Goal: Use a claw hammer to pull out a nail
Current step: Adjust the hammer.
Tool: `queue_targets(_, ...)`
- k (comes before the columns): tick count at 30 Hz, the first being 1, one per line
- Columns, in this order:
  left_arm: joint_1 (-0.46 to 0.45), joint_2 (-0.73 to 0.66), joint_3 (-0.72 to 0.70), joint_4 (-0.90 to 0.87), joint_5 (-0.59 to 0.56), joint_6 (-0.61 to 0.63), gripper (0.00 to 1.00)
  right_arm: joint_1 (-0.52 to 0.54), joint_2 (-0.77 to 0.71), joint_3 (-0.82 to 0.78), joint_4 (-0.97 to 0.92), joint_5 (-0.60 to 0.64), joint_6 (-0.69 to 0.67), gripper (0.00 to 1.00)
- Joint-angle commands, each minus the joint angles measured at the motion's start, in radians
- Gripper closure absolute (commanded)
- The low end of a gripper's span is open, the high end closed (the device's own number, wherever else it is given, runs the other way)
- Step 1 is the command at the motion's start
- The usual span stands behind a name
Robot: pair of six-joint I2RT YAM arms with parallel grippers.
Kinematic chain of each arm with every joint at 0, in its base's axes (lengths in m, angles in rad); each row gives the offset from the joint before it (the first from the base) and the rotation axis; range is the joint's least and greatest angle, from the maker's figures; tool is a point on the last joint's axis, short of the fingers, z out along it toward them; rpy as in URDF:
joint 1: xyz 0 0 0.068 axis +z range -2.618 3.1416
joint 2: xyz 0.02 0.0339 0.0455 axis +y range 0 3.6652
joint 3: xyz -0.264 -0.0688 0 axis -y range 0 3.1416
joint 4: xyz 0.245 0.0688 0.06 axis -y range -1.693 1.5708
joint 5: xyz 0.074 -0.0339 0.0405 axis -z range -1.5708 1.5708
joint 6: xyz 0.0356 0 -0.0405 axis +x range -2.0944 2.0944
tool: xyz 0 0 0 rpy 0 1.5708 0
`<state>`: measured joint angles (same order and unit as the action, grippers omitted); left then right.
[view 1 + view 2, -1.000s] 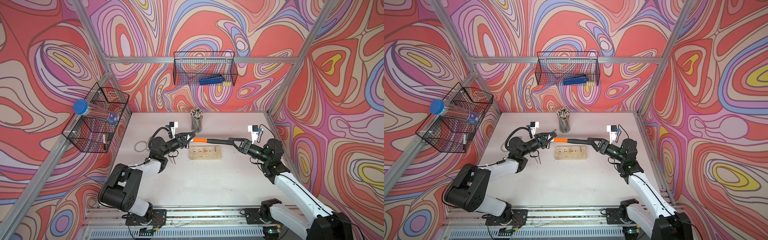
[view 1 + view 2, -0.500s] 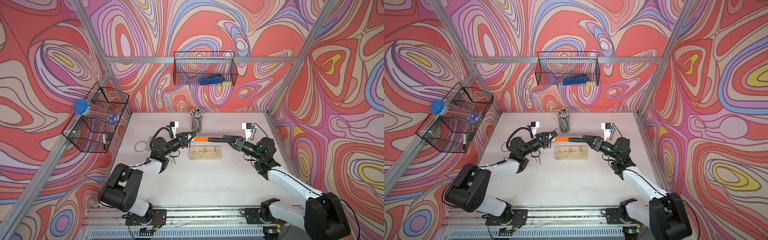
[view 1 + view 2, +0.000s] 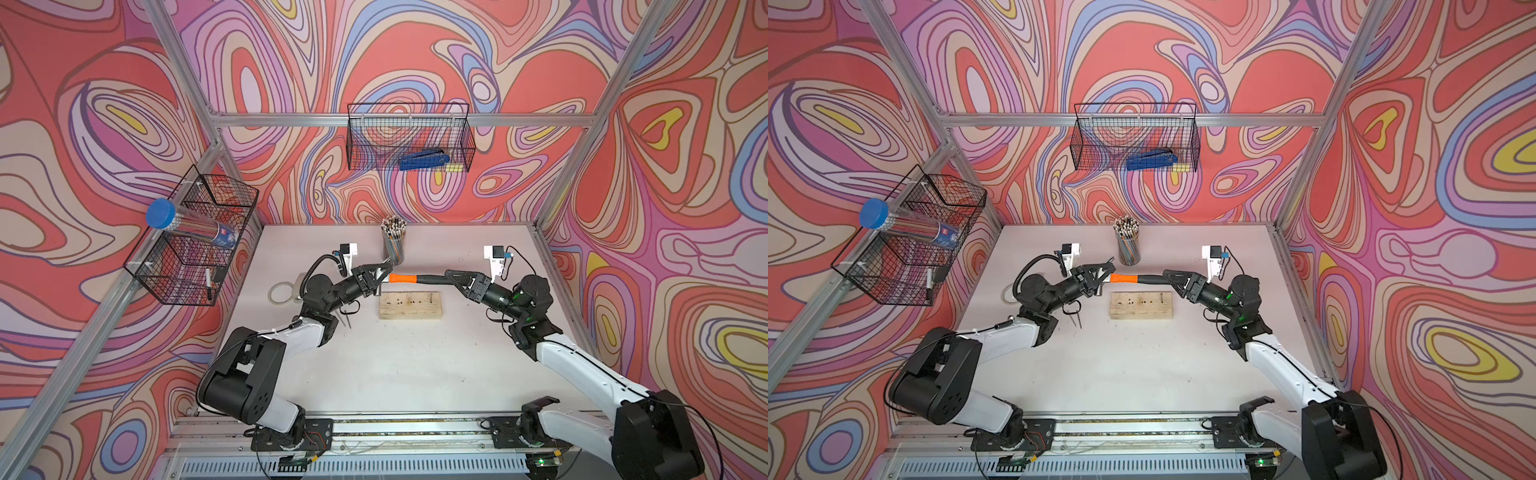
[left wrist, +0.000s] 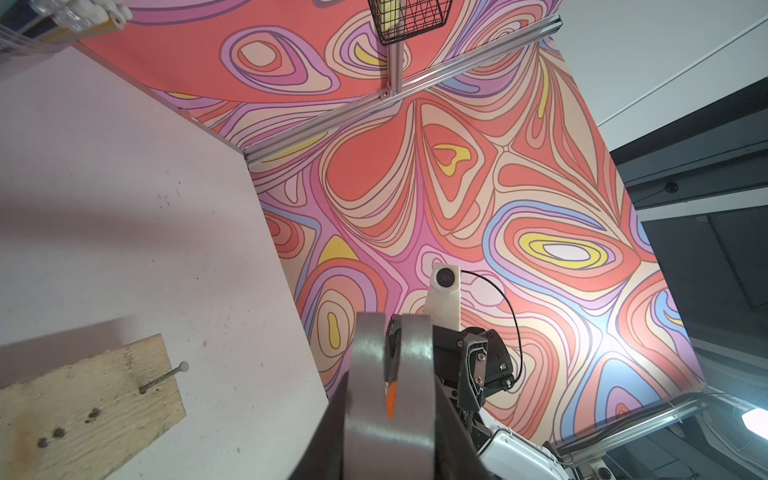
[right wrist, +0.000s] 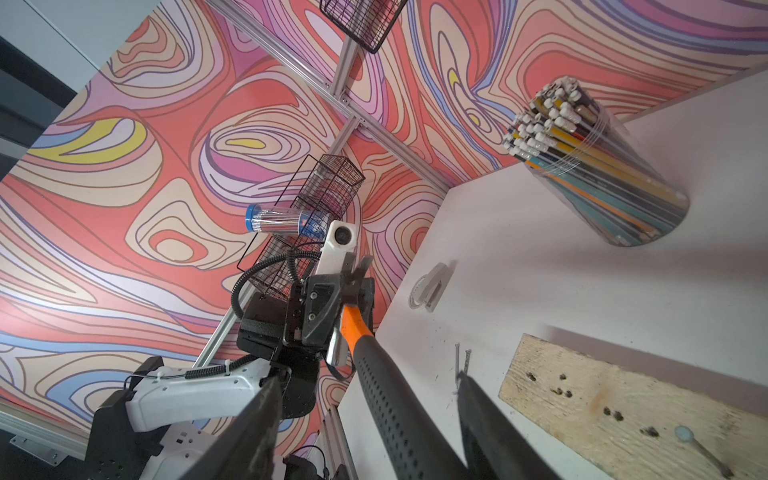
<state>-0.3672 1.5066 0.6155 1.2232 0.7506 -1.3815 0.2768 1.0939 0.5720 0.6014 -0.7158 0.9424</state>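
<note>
Steel-headed hammer (image 3: 402,278), orange neck, dimpled black handle, near rough plank (image 3: 409,305).
Left claw (image 3: 379,275) clamps its head; right claw (image 3: 453,277) stands apart around handle.

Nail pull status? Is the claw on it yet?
Done: claw hammer is off the table, left gripper clamped on its steel head. In hand: right gripper straddles the black handle, jaws open, no grip yet. Left: the nail stands in the wooden block, claw not on it; hooking and levering remain.
</note>
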Motion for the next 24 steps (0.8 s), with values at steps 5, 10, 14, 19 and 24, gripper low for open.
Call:
queue_targets(5,-0.002,-0.052,0.027,0.108,-0.05,-0.034,1.0,-0.001,-0.067,-0.049,-0.063,0.066,-0.009,0.25)
queue_targets(10,0.002,-0.077,0.021,0.108,-0.047,-0.039,1.0,-0.012,-0.077,-0.068,-0.069,0.116,0.003,0.2)
queue_targets(14,0.005,-0.089,0.011,0.108,-0.047,-0.04,1.0,-0.014,-0.079,-0.079,-0.057,0.126,0.007,0.19)
queue_targets(19,0.006,-0.088,0.004,0.107,-0.043,-0.044,1.0,-0.014,-0.043,-0.057,0.057,0.039,0.048,0.25)
queue_targets(24,0.005,-0.085,0.003,0.108,-0.044,-0.047,1.0,-0.003,0.012,-0.013,0.133,-0.011,0.078,0.32)
